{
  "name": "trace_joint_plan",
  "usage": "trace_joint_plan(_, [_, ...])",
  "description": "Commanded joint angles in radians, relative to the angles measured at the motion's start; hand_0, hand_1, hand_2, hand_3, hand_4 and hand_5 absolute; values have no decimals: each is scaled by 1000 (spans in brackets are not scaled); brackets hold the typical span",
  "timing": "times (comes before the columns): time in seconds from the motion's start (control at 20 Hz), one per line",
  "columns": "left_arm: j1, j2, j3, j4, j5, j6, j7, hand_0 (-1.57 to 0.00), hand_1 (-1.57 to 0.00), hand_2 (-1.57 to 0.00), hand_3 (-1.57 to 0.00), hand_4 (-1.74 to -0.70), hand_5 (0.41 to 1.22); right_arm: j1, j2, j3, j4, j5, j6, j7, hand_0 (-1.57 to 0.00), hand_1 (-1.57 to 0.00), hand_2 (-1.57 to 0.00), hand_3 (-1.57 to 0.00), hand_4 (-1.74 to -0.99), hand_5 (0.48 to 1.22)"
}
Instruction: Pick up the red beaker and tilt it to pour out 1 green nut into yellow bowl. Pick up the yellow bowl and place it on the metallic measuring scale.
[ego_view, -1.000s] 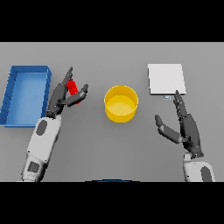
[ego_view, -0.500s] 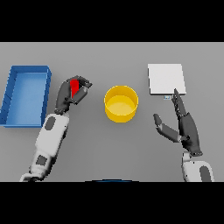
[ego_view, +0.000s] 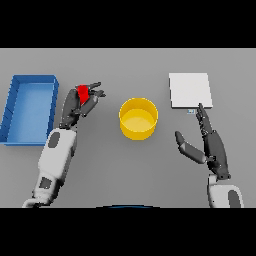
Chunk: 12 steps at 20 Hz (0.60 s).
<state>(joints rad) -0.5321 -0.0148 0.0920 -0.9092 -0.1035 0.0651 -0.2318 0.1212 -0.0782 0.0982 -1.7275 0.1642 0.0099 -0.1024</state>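
Since a moment ago my left hand (ego_view: 80, 104) has moved slightly forward, fingers curled round the small red plastic beaker (ego_view: 83, 92) (light, rigid, likely slick, best gripped mid-wall) left of the round yellow bowl (ego_view: 138, 117), right hand (ego_view: 210, 145) open.

Both arms: white-grey rounded forearm shells, grey oval patches; dark left hand (ego_view: 80, 102), dark right hand (ego_view: 210, 145).

The worktop (ego_view: 128, 175) carries one red beaker (ego_view: 83, 92), one yellow bowl (ego_view: 138, 118), one metallic measuring scale (ego_view: 189, 90) in the form of a pale square plate, and one blue tray (ego_view: 29, 109). Two hands show: one left hand (ego_view: 82, 102) and one right hand (ego_view: 207, 145). No green nut can be made out, so none is counted.
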Motion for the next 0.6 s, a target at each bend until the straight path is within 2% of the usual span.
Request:
trace_joint_plan(0.0, [-5,5,3,-19,14,-12,7,-1515,-1517,-1521,-1501,-1676,1144,0,-6,0,0,6,-1,5,1,1,1,1,-1238,643])
trace_joint_plan(0.2, [-1,33,-21,-110,33,-45,49,-1548,-1549,-1551,-1542,-1714,1132,-1,-6,4,5,19,-5,-11,1,1,1,1,-1227,647])
trace_joint_plan(0.55, [-30,80,-93,-134,-34,-46,104,-1556,-1557,-1558,-1553,-1724,1139,6,-17,5,1,45,-19,-47,1,1,1,1,-1219,661])
